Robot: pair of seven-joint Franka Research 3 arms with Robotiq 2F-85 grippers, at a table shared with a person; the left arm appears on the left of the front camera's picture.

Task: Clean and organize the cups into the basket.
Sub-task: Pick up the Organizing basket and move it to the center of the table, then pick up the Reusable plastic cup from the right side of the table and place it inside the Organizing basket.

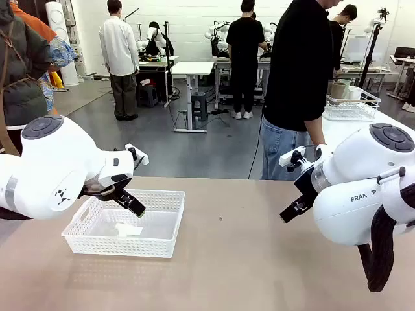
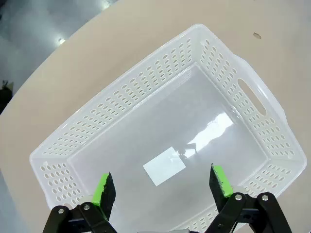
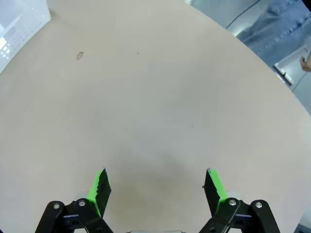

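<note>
The basket [image 1: 165, 241] is shallow, white and perforated, and it sits on the tan table at back left holding just a white label. My left gripper [image 1: 134, 205] hangs just above its middle, open, with nothing between the green pads. Looking down from the left wrist, the left gripper [image 2: 164, 187] frames the basket's [image 2: 121, 85] floor and the label. My right gripper [image 1: 290, 210] hovers open over bare tabletop at the right. In the right wrist view the right gripper [image 3: 156, 187] holds nothing and a corner of the basket [image 3: 19, 26] shows at top left. Two small upright cups, one beige-brown [image 1: 337, 89] and one pale [image 1: 354, 92], stand by a wire rack far back right.
A person in a black top and jeans [image 1: 295, 84] stands at the table's far edge, right of centre, one hand [image 3: 306, 62] near a white side table. The white wire rack [image 1: 350, 109] rests on that side table. A small dark spot [image 3: 79, 55] marks the tabletop.
</note>
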